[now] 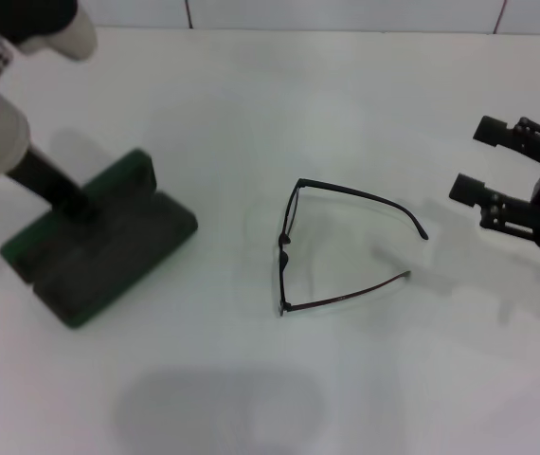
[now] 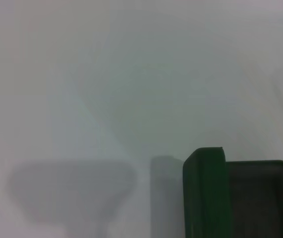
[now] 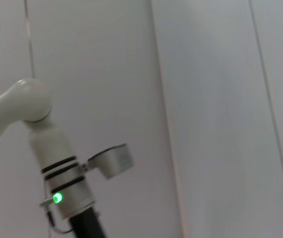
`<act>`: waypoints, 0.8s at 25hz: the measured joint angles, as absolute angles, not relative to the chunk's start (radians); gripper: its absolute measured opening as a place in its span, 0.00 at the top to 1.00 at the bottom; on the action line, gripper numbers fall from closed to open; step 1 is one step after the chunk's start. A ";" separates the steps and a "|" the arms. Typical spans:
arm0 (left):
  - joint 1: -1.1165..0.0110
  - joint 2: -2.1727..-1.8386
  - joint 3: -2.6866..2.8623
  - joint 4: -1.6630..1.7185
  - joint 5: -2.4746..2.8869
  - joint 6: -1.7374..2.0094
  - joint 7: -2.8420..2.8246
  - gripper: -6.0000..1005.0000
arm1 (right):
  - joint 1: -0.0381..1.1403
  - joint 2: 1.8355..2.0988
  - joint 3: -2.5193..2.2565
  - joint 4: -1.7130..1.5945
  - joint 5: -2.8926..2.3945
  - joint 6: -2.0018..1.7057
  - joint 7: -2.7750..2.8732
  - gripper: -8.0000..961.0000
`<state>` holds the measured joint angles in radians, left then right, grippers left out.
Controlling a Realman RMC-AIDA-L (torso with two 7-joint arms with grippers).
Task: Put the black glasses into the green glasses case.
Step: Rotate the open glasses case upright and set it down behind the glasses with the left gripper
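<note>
- Lying unfolded mid-way across a plain white table [image 1: 251, 398]: black glasses [image 1: 336, 246].
- Green glasses case [image 1: 99, 251] sits open; left gripper [image 1: 73, 201] at it, grip possibly hidden.
- Right gripper [image 1: 474, 161] hovers spread, empty.

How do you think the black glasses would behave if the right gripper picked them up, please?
The black glasses look thin-framed, so probably light and easily bent. Their temple arms are spread open, so they may swing or fold. The right gripper, fingers open, sits beside them.

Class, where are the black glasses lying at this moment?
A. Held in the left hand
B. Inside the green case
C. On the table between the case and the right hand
C: the black glasses lie unfolded on the white table, between the green glasses case and the open right hand.
</note>
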<state>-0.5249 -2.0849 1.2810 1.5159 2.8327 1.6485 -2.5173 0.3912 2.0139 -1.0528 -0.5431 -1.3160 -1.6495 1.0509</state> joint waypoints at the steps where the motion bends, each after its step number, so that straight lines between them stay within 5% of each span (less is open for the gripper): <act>1: -0.525 -2.084 1.281 1.542 2.833 1.649 -2.505 0.79 | 0.392 2.014 -1.057 -0.543 -1.320 -1.667 1.046 0.17; 9: -0.633 -2.086 1.358 1.627 2.833 1.553 -2.287 0.79 | 0.417 2.012 -1.087 -0.554 -1.427 -1.900 1.036 0.19; 20: -0.859 -2.091 1.520 1.188 2.827 1.233 -2.192 0.79 | 0.402 2.023 -1.155 -0.542 -1.425 -1.968 1.051 0.19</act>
